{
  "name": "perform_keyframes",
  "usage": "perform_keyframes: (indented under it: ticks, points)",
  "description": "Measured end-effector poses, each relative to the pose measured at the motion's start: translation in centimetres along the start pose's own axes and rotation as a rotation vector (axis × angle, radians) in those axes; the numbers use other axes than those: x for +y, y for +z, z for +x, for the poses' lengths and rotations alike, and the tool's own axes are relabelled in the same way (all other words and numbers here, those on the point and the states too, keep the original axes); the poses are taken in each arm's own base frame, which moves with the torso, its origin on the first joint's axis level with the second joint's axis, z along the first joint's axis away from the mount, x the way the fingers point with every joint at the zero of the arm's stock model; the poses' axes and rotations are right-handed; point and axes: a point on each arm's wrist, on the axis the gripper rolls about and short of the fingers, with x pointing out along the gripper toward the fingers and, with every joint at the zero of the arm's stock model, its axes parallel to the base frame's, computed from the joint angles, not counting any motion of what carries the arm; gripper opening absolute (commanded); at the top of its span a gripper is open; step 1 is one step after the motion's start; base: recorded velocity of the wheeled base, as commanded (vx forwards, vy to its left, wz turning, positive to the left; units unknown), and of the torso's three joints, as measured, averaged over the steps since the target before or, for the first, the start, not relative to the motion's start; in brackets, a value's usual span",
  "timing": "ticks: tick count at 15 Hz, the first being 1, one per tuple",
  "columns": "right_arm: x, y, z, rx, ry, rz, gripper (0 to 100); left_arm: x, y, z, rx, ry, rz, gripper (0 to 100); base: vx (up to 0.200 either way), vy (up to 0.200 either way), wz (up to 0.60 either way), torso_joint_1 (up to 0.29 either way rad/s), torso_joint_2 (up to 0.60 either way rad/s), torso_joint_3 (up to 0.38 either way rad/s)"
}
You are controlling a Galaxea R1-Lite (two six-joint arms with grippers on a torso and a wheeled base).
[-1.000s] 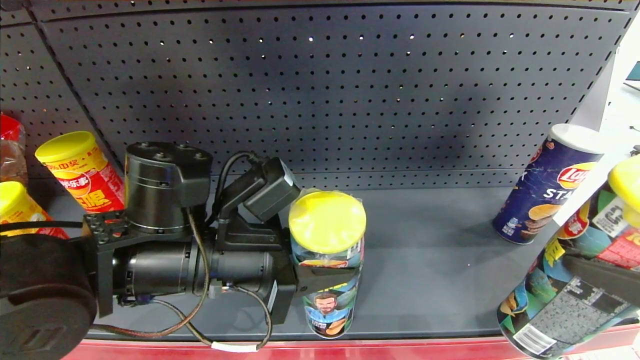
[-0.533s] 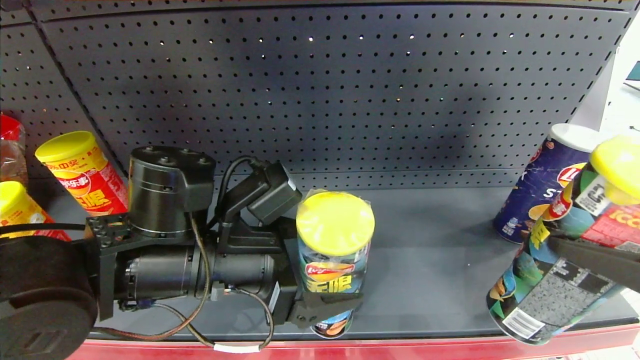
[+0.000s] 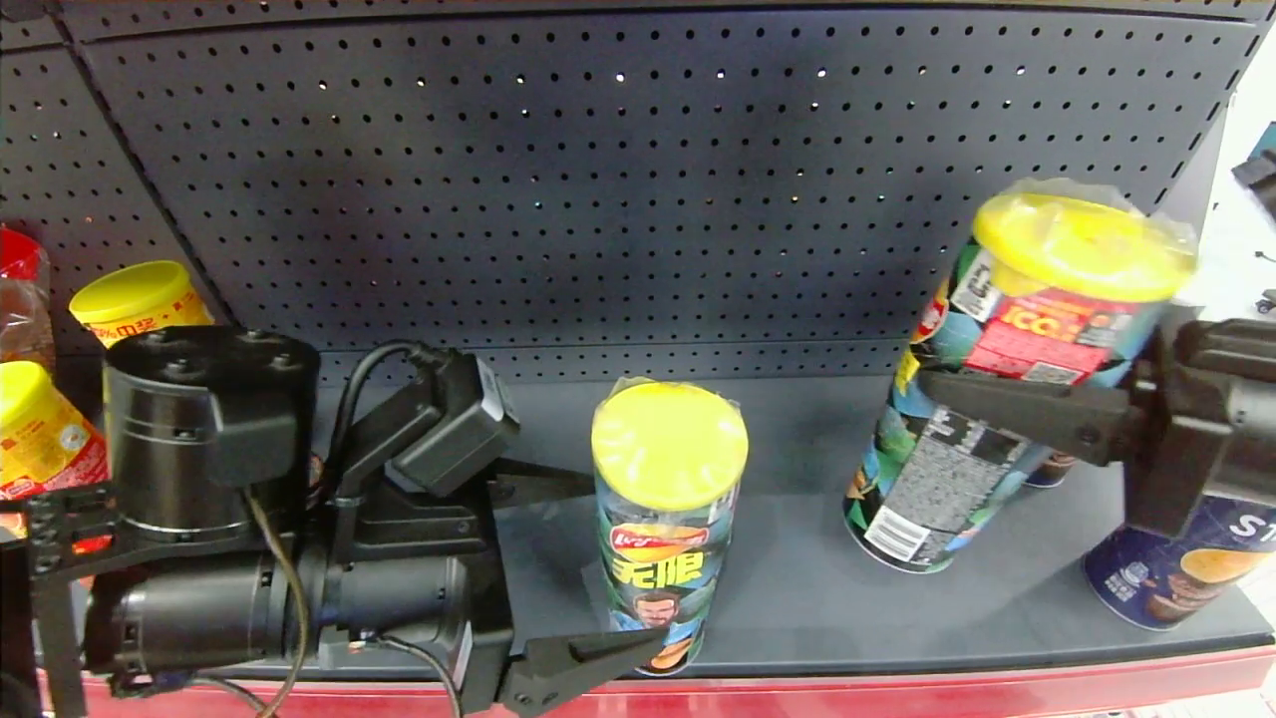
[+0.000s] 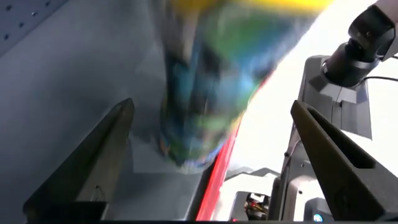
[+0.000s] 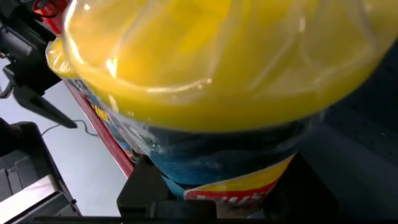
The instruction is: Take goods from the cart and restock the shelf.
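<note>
A chip can with a yellow lid (image 3: 666, 519) stands upright near the shelf's front edge, at the middle. My left gripper (image 3: 598, 568) is open just left of it, one finger in front and one behind, not touching. The left wrist view shows this can (image 4: 205, 93) blurred between the spread fingers (image 4: 93, 168). My right gripper (image 3: 1037, 379) is shut on a second yellow-lidded can (image 3: 1007, 329), held slightly tilted over the shelf's right part. From the right wrist, its lid (image 5: 217, 56) is close up above the right gripper (image 5: 217, 186).
A blue chip can (image 3: 1176, 568) stands at the shelf's right front, partly behind my right gripper. Red and yellow cans (image 3: 140, 294) crowd the far left. A grey pegboard (image 3: 638, 199) backs the shelf (image 3: 797, 598), with bare floor between the two yellow-lidded cans.
My left gripper let go of the middle can and drew back to the left. My right arm carried its can up and leftward over the shelf, more upright. A second blue can now shows nearer the front.
</note>
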Motion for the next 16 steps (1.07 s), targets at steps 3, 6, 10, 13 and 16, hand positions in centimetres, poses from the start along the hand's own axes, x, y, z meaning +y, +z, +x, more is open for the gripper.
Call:
perform_keyframes:
  ticks: [3, 6, 10, 13, 16]
  points:
    - [-0.1, 0.2, 4.0, 0.007, 0.053, -0.005, 0, -0.4, -0.6, -2.4, -0.019, 0.043, -0.006, 100, 0.000, 0.000, 0.00, 0.000, 0.00, 0.000]
    - [-0.3, 0.1, 7.9, -0.015, 0.097, -0.016, 0, -1.1, -2.7, -5.0, -0.007, 0.096, -0.032, 100, 0.000, 0.000, 0.00, 0.000, 0.00, 0.000]
    - [-0.9, -1.2, 12.7, 0.009, 0.156, -0.010, 0, -3.2, -5.8, -8.4, 0.019, 0.172, -0.105, 100, 0.000, 0.000, 0.00, 0.000, 0.00, 0.000]
    - [-2.1, -2.1, 15.7, 0.013, 0.155, -0.011, 0, -4.0, -6.2, -10.4, -0.018, 0.231, -0.150, 100, 0.000, 0.000, 0.00, 0.000, 0.00, 0.000]
    - [-2.8, -3.3, 17.5, 0.016, 0.151, -0.009, 0, -4.4, -6.2, -11.2, -0.046, 0.247, -0.141, 100, 0.000, 0.000, 0.00, 0.000, 0.00, 0.000]
